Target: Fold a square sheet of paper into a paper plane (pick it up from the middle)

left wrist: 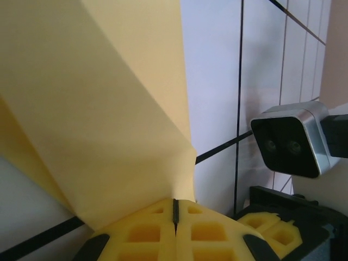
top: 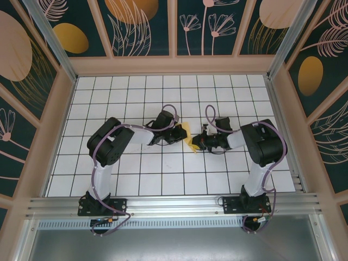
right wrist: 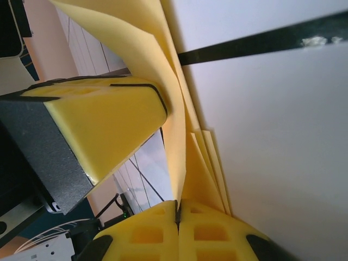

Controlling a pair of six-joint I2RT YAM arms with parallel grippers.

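The square sheet of paper [top: 188, 139] is yellow, folded into several layers and held up off the grid floor between both arms. Whether it has the shape of the paper plane I cannot tell. My left gripper [top: 180, 136] is shut on one folded edge; in the left wrist view its pads [left wrist: 175, 209] pinch the sheet [left wrist: 98, 109]. My right gripper [top: 197, 144] is shut on the opposite side, its jaws [right wrist: 177, 209] closed on a thin layer of the paper [right wrist: 175, 157]. The two grippers are almost touching.
The white grid table [top: 163, 179] is walled by dark panels with orange ovals [top: 70, 37]. The right wrist camera [left wrist: 291, 145] and right fingers [left wrist: 269, 228] sit close beside my left gripper. A left finger [right wrist: 109, 125] crowds the right wrist view.
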